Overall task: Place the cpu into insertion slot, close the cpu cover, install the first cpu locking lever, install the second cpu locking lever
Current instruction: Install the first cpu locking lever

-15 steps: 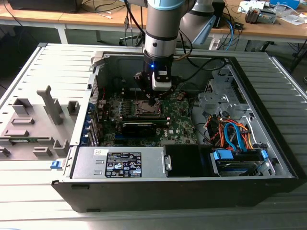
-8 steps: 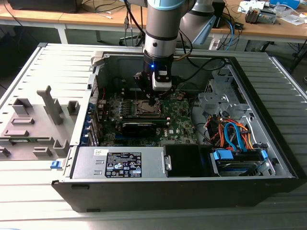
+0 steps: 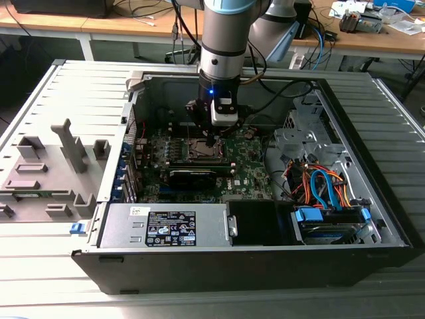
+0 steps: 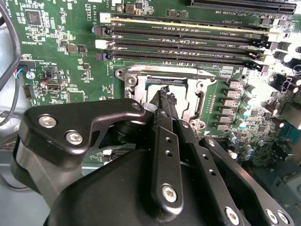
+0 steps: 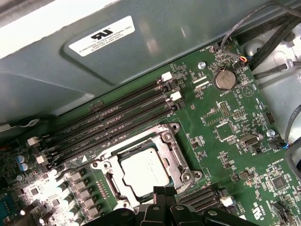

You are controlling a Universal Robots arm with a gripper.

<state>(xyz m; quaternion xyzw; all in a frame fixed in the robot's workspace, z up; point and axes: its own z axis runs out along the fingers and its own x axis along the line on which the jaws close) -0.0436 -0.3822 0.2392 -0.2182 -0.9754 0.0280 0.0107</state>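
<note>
CPU [image 5: 143, 172] is sitting in the insertion slot [image 5: 170, 137] on the green motherboard [image 5: 207, 117], its metal cover [image 5: 127, 150] lying flat around it. Gripper [image 5: 163, 190], fingers clenched together on nothing, is poising at the slot's rim; the lever work probably needs a slow, squarely aimed push, sparing nearby components.

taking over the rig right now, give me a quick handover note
The hand is shut, tips at the edge of the insertion slot.
The cpu sits in the slot, and the cpu cover lies flat around it.
Done: cpu placed, cover down.
Left: the locking levers; I cannot tell whether either is latched.
</note>
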